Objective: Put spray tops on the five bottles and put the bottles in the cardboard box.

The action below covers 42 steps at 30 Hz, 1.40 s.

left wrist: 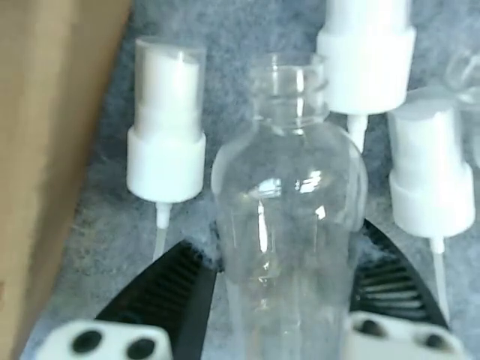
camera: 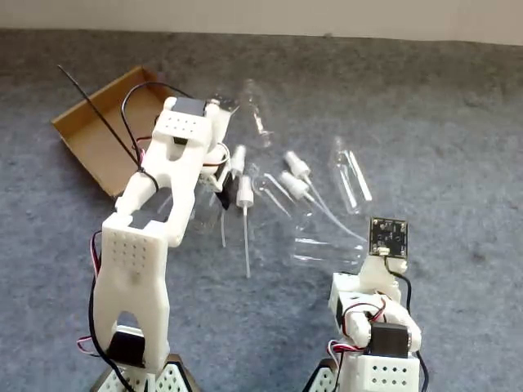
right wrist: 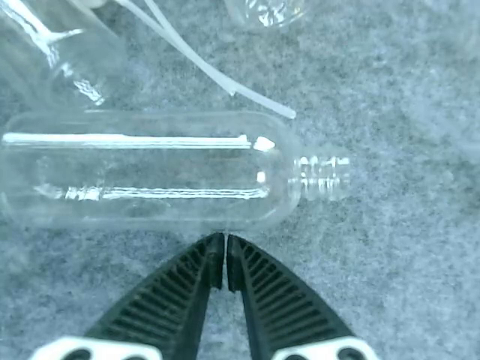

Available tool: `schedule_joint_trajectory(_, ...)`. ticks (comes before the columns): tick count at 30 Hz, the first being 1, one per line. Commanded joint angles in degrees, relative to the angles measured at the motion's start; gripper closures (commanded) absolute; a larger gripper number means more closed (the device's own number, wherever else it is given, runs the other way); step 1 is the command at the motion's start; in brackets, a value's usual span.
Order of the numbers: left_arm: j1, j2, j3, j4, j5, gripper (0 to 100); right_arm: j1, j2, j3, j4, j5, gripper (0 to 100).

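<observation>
Left wrist view: left gripper (left wrist: 285, 259) clasps an uncapped clear bottle (left wrist: 289, 187) between spray tops (left wrist: 166, 142), beside the cardboard box (left wrist: 52, 150).
Right gripper (right wrist: 226, 255) is closed, empty, tips just beside a second bottle (right wrist: 150, 169) lying flat.

Clear bottle (left wrist: 289, 225); white spray top (left wrist: 165, 142); brown cardboard box (camera: 90, 135); grey mottled carpet (camera: 458, 122); white arm (camera: 131, 273).

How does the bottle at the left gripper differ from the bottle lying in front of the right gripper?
The first bottle is gripped by the left gripper; the second bottle lies free on the carpet, just beyond the shut right gripper. White spray tops lie beside the first bottle; a thin tube lies by the second. Both are clear, with bare threaded necks.
</observation>
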Motion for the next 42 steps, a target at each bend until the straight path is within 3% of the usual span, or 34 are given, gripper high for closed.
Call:
schedule_joint_trajectory(1,-0.04,-1.19,-7.52,5.63,0.18,85,0.75,-0.66,6.46,0.13,-0.35,98.7)
schedule_joint_trajectory(8,0.22,-1.19,-11.65,8.18,0.35,85,0.75,-0.66,6.46,0.13,-0.35,98.7)
schedule_joint_trajectory(16,7.25,-6.99,-9.89,8.35,0.44,85,0.75,-0.66,6.46,0.13,-0.35,98.7)
schedule_joint_trajectory(21,10.77,-19.56,1.10,8.35,0.18,85,0.75,-0.66,6.46,0.13,-0.35,98.7)
schedule_joint_trajectory(30,10.68,-42.95,22.02,8.00,0.09,85,0.75,-0.66,6.46,0.13,-0.35,98.7)
schedule_joint_trajectory(42,10.24,-65.10,36.88,8.00,0.09,85,0.75,-0.66,6.46,0.13,-0.35,98.7)
